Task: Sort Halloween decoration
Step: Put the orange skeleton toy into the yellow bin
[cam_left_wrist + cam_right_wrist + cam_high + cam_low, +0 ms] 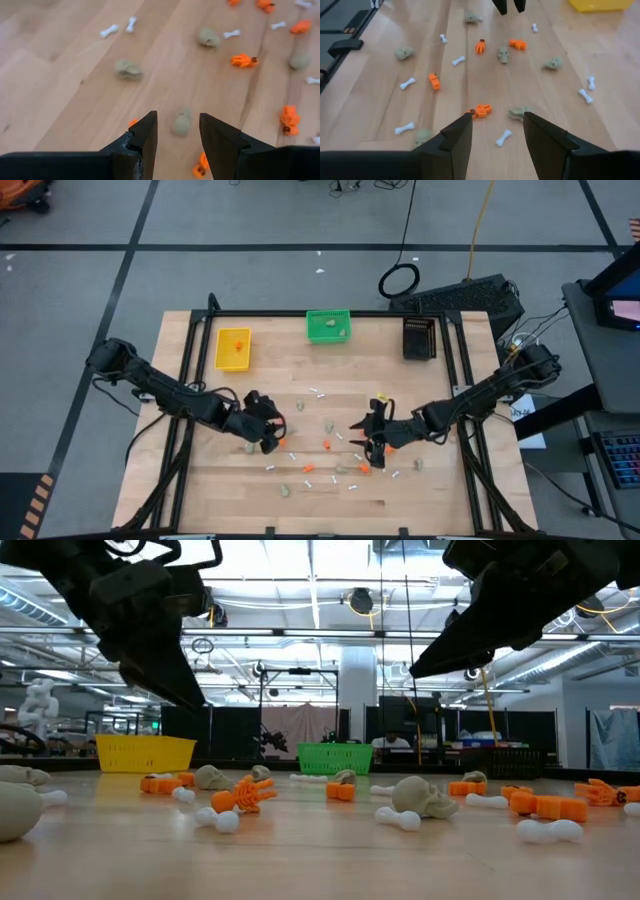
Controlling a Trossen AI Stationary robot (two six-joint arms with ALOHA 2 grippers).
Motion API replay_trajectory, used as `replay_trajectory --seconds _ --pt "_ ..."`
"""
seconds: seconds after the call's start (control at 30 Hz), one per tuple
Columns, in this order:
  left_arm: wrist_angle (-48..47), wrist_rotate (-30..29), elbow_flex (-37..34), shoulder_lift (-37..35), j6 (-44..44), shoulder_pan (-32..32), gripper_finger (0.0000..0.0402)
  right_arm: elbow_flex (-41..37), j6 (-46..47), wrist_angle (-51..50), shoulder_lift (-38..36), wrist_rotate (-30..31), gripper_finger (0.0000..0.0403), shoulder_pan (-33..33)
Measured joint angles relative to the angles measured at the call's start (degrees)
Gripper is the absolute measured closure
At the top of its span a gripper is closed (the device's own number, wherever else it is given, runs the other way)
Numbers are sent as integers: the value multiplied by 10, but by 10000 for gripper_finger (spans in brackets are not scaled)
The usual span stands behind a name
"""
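The Halloween decoration lies scattered over the wooden table [200, 480]: orange bits [326, 444], beige-grey skull lumps [299, 406] and white bone sticks [318, 392]. My left gripper [268, 432] hangs open above the table's left middle. In its wrist view a beige lump [181, 122] lies on the wood just past its fingertips [150, 120]. My right gripper [368, 442] hangs open above the right middle. An orange bit [481, 110], a beige lump [520, 112] and a white stick [504, 137] lie ahead of its fingers. In the low view both grippers are clear of the tabletop.
Three small bins stand along the far edge: a yellow one [233, 348] with an orange bit inside, a green one [328, 326] with beige lumps, and a black one [420, 338]. Black rails [460, 380] run down both sides of the table.
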Motion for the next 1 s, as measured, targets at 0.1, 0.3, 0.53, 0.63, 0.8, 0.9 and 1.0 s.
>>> replay_trajectory --seconds 0.1,0.3,0.53,0.63,0.8,0.9,1.0 --pt "-44 -1 10 0 -38 0 259 0 -18 10 0 1 241 2" --pt "-70 -9 12 2 -70 0 259 0 -21 12 0 1 241 0" --pt "-77 -51 8 33 -97 0 259 0 -27 12 0 3 241 -14" --pt "-67 -51 8 45 -143 0 258 0 -27 12 0 3 241 -19" --pt "-67 -52 8 52 -197 4 236 0 -31 17 0 3 241 -22" --pt "-70 -49 8 52 -207 17 206 1 -34 22 0 3 241 -22" --pt "-72 -36 8 52 -200 30 175 1 -36 21 0 3 241 -24"
